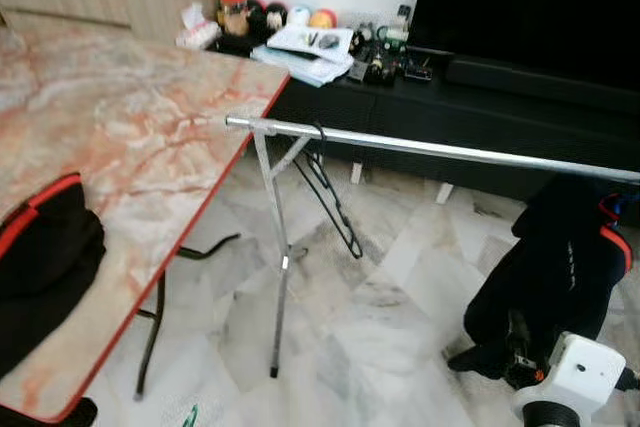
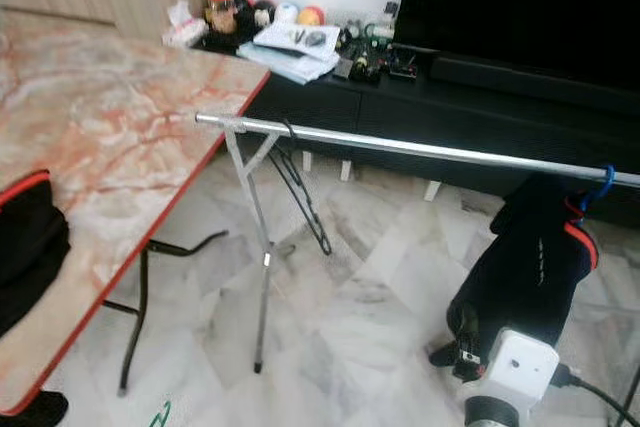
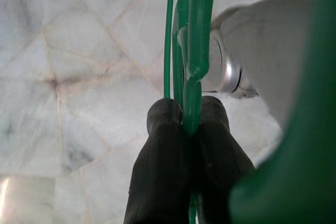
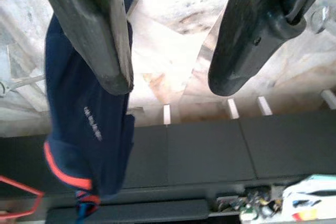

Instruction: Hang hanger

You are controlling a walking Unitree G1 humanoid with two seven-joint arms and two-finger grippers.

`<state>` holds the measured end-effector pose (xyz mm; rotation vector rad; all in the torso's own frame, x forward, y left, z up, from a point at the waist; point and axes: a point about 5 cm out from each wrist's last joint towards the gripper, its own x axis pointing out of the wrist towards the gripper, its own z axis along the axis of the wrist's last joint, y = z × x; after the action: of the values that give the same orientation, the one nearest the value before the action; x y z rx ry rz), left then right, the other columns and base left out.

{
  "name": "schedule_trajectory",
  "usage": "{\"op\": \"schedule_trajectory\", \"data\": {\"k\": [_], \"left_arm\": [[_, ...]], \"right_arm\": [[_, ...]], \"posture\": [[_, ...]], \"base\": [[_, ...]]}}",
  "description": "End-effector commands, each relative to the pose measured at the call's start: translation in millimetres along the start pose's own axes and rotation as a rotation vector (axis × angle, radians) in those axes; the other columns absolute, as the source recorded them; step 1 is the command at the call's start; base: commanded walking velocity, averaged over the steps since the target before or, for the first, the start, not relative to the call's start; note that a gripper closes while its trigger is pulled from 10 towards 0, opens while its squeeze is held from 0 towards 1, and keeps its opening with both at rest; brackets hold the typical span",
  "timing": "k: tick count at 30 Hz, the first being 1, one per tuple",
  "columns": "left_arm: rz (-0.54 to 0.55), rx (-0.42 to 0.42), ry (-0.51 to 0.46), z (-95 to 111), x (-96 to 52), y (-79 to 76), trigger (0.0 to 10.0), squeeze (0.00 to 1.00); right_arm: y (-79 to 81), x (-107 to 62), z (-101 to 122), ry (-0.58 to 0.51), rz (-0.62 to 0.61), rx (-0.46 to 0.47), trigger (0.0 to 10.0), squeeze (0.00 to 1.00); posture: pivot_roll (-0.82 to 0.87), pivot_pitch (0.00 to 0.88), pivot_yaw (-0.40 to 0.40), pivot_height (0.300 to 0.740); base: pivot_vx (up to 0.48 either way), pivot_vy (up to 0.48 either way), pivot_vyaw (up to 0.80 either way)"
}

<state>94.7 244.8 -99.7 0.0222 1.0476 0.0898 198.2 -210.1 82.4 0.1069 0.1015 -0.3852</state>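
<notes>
While I stood facing the silver rail, my left gripper was clamped tight on a green hanger, its wire pinched between my two black fingers low over the pale marble floor. In the left eye view a sliver of that green peeked up at the bottom edge beside the table. My right gripper hung with its fingers wide apart, nothing between them, pointing toward a dark navy garment with orange trim that dangled from the rail's right end on a blue hook. A black hanger already hung on the rail near its left end, just beside the stand's crossed legs. To my left sat the marble-patterned table with its red edge, a black garment resting on it. Beyond the rail ran a low black cabinet cluttered with papers and small items, a big dark screen above it.
</notes>
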Motion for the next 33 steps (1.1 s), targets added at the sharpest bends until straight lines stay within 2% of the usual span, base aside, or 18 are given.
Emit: {"op": "schedule_trajectory", "data": {"k": [1,8,12,16,22,25,31,33], "left_arm": [[-0.015,0.008,0.006,-2,0.4,-4.6,10.0,0.0],[-0.021,0.014,-0.008,4,2.6,-7.6,10.0,0.0],[-0.022,0.015,-0.014,7,3.6,-8.9,10.0,0.0],[-0.022,0.015,-0.016,8,4.0,-9.4,10.0,0.0],[-0.022,0.014,-0.02,8,3.7,-8.7,10.0,0.0],[-0.023,0.015,-0.022,8,3.4,-8.3,10.0,0.0],[-0.017,0.023,-0.023,10,3.9,-6.7,10.0,0.0],[-0.008,0.028,-0.038,16,5.3,-5.9,10.0,0.0]], "right_arm": [[-7.7,-0.1,-6,0.031,-0.042,0.015,10.0,0.0],[-6.4,0.7,-13,0.054,-0.043,0.026,10.0,0.0],[-10.1,2.1,-18,0.084,-0.076,0.064,10.0,0.0],[-14.6,2.9,-24,0.118,-0.109,0.094,10.0,0.0],[-12.9,3.2,-25,0.116,-0.093,0.082,10.0,0.0],[-12.1,3.8,-25,0.108,-0.086,0.079,10.0,0.0],[-4.7,6.8,-32,0.152,-0.004,0.053,10.0,0.0],[0.5,9.6,-41,0.209,0.078,-0.014,10.0,0.0]], "posture": [[0.04,0.133,-0.024,0.74],[0.04,0.131,-0.022,0.74],[0.04,0.128,-0.022,0.74],[0.04,0.128,-0.023,0.74],[0.04,0.127,-0.024,0.74],[0.04,0.126,-0.024,0.74],[0.04,0.122,-0.024,0.74],[0.03,0.118,-0.026,0.74]], "base": [[0.0,-0.27,0.0],[0.0,-0.274,0.0],[0.0,-0.279,0.0],[0.0,-0.282,-0.65],[0.0,-0.281,-0.76],[0.0,-0.282,0.0],[0.0,-0.236,0.0],[0.0,0.0,0.0]]}}
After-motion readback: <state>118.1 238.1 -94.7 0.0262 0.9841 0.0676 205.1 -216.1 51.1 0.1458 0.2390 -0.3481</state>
